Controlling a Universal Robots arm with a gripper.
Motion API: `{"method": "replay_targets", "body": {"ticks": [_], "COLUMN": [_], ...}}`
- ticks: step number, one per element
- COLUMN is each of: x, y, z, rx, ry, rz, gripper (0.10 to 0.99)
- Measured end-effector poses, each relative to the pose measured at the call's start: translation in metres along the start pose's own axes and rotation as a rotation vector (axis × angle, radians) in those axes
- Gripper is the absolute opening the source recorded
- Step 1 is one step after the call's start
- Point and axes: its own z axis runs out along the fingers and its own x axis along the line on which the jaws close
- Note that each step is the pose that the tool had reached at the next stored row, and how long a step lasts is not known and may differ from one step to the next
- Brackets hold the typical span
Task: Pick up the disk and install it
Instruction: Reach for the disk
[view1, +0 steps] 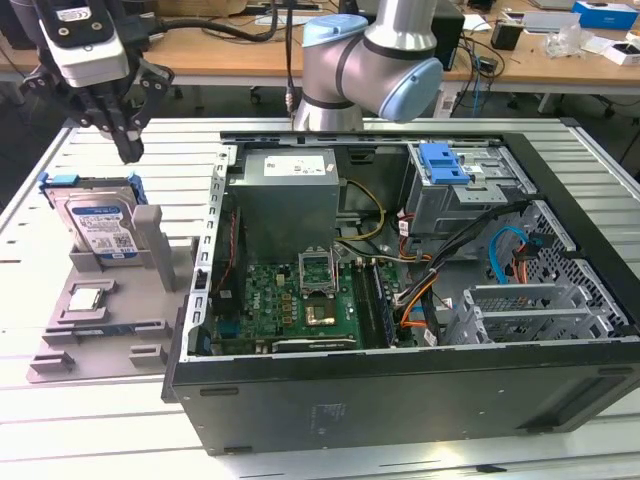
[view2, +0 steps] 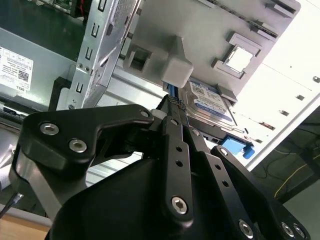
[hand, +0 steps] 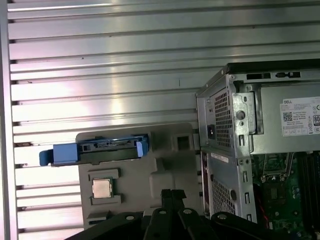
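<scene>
your end effector (view1: 130, 150): fingers pressed together, holding nothing, above the disk (view1: 100, 228), not touching. disk: propped on edge in the grey holder (view1: 145, 310) on the tabletop (view1: 80, 430), to the exterior view's left of the open computer case (view1: 400, 400).

The disk (view1: 97, 225) is shown silver, with a white-and-blue label and blue rails. The holder (view1: 120, 345) is rendered plain grey. The pincer (view1: 130, 152) is black, and its pad (view2: 176, 102) seems finely cross-hatched. The worktop (view1: 100, 430) is striped in pale silver ribs. The motherboard (view1: 290, 300) is coloured green.
</scene>
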Motion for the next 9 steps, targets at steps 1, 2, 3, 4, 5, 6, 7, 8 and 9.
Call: {"method": "replay_targets", "body": {"ticks": [1,2,3,4,5,6,7,8,9], "x": [0.0028,0.0044,0.0061,0.0079,0.0095,0.0124,0.0144,0.0165,0.0196], "y": [-0.0002,-0.0003,-0.0005,-0.0006,-0.0007,-0.0009,-0.0011,-0.0012,-0.0014], "z": [-0.0001,-0.0001,-0.0001,-0.0002,-0.0002,-0.0003,-0.0003,-0.0004,-0.0005], "rx": [0.000,0.000,0.000,0.000,0.000,0.000,0.000,0.000,0.000], "ry": [0.0000,0.0000,0.0000,0.0000,0.0001,0.0000,0.0000,0.0000,0.0000], "rz": [0.000,0.000,0.000,0.000,0.000,0.000,0.000,0.000,0.000], "gripper": [0.106,0.106,0.106,0.106,0.106,0.106,0.106,0.106,0.106]}}
